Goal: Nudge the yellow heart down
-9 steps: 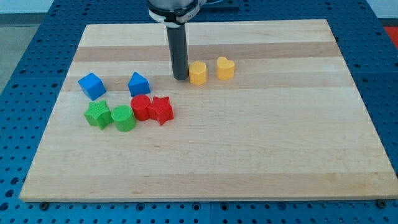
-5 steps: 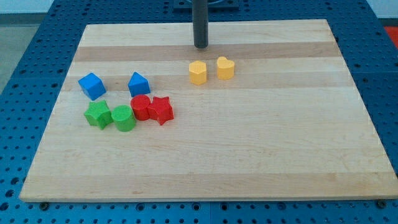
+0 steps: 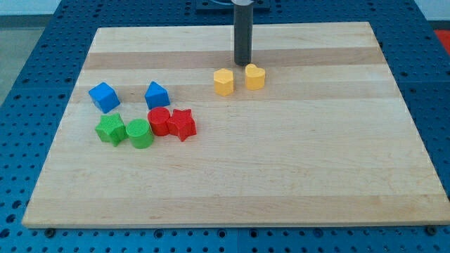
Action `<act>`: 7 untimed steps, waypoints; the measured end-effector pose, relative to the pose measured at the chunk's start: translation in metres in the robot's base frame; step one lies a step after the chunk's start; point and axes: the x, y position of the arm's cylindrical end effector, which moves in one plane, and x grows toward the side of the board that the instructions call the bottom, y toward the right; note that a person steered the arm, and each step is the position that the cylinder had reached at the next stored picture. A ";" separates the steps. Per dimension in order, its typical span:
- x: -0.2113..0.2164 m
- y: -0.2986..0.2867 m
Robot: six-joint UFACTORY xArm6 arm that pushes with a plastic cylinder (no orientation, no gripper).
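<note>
The yellow heart (image 3: 254, 76) sits on the wooden board (image 3: 281, 154) in its upper middle. A yellow hexagon block (image 3: 223, 81) stands just to its left. My tip (image 3: 242, 63) rests on the board just above and slightly left of the yellow heart, close to its top-left edge, and above the gap between the two yellow blocks. I cannot tell whether it touches the heart.
At the view's left are a blue cube (image 3: 104, 97), a blue block (image 3: 157, 94), a green star (image 3: 111, 129), a green cylinder (image 3: 140, 133), a red cylinder (image 3: 159, 121) and a red star (image 3: 182, 124). A blue pegboard (image 3: 28, 84) surrounds the board.
My tip moved from left of the yellow hexagon up toward the view's top, then right and down to just above the yellow heart. The blocks have not moved.
</note>
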 end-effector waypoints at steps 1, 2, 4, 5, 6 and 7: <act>0.000 0.002; 0.010 0.009; 0.027 0.013; 0.033 0.020; 0.033 0.020; 0.008 0.009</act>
